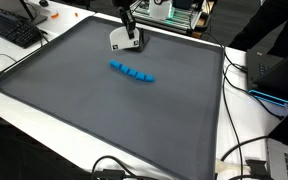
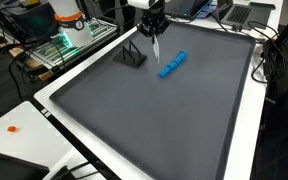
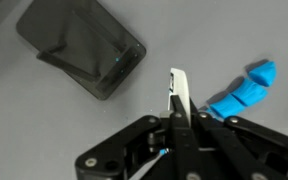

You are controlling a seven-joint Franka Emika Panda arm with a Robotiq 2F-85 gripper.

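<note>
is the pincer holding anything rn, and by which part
The pincer is shut on a flat white blade, gripped by its upper end; the rest points down.

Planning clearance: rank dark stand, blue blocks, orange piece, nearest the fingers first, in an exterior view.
1. Dark stand, beside the fingers.
2. Blue blocks, opposite side.
3. Orange piece, far off, lower left.
</note>
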